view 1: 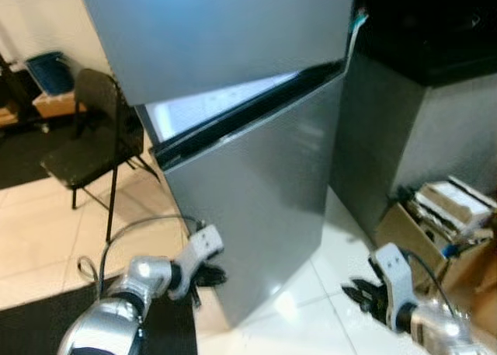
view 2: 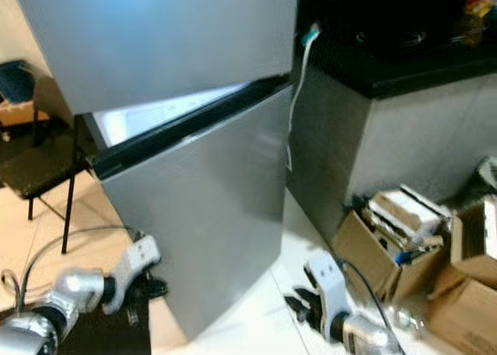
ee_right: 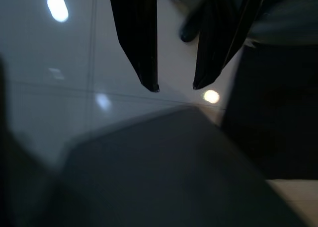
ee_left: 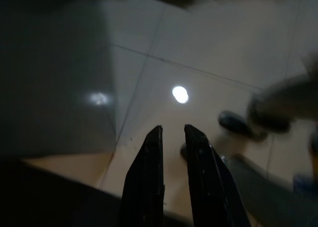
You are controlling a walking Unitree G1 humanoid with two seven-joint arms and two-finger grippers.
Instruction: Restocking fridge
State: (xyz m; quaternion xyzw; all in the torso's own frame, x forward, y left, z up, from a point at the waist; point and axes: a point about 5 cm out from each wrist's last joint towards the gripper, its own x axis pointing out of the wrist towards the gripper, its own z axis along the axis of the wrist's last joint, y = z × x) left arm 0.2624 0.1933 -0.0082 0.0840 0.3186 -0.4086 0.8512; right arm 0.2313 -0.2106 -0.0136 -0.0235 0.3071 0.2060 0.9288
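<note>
the fridge [view 1: 256, 176] stands on the tiled floor [view 1: 46, 238], lower door ajar. heavy, slick steel; best pulled by the door's free edge. left gripper [ee_left: 173, 130] narrow, right gripper [ee_right: 176, 87] wider, both empty.

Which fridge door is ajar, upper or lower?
The lower door: it is swung out, with the lit white interior showing above its upper edge. The upper door sits shut above the lower one's black top trim.
</note>
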